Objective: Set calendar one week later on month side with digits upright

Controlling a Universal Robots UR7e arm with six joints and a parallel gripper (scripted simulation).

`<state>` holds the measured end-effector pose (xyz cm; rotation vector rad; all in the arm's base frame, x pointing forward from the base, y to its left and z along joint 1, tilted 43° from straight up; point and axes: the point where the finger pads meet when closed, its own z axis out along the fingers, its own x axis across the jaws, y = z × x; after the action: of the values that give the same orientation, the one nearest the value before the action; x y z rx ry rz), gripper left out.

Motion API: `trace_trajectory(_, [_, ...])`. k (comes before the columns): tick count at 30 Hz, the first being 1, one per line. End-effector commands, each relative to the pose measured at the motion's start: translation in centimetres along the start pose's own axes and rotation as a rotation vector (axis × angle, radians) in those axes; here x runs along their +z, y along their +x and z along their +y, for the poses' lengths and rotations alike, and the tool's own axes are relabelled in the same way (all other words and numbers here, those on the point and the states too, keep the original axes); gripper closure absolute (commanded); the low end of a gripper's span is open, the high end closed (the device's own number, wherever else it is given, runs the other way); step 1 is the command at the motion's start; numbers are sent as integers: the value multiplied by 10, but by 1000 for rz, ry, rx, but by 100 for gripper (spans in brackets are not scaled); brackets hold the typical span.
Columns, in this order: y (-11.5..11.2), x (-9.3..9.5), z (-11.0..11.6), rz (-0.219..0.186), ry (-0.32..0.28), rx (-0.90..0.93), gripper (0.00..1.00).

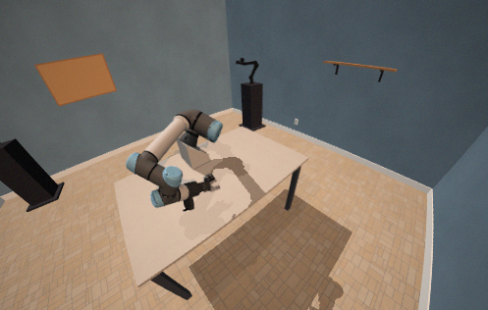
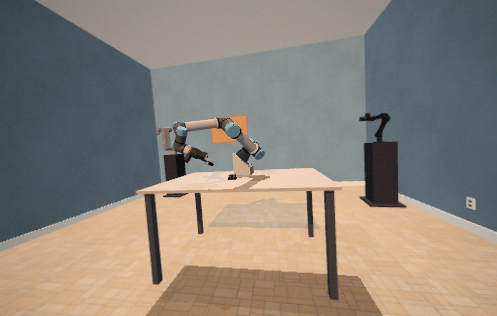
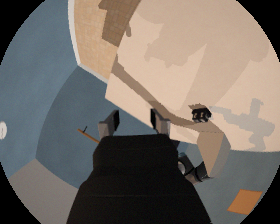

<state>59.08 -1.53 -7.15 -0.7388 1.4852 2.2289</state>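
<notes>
Wide open and holding nothing, the gripper (image 1: pixel 212 184) hangs above the table (image 1: pixel 175 235), its arm (image 1: pixel 165 142) folded back from the base in a sharp elbow, wrist angled down and forward. A small dark calendar tray (image 2: pixel 232 176) sits on the table just beside the arm's base (image 2: pixel 244 165), close to the gripper; its facing and long axis are too small to tell.

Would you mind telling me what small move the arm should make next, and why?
Probably bring the open gripper down toward the small dark calendar on the table: the gripper holds nothing and hangs above the table, off to one side of it.
</notes>
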Motion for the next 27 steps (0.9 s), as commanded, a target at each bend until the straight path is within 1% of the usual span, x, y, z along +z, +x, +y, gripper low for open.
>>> trace_trajectory(1, [-1,-1,1,0,1,-1,0])
trace_trajectory(20, [-1,-1,1,0,1,-2,0])
trace_trajectory(27, [0,-1,2,8,5,-25,0])
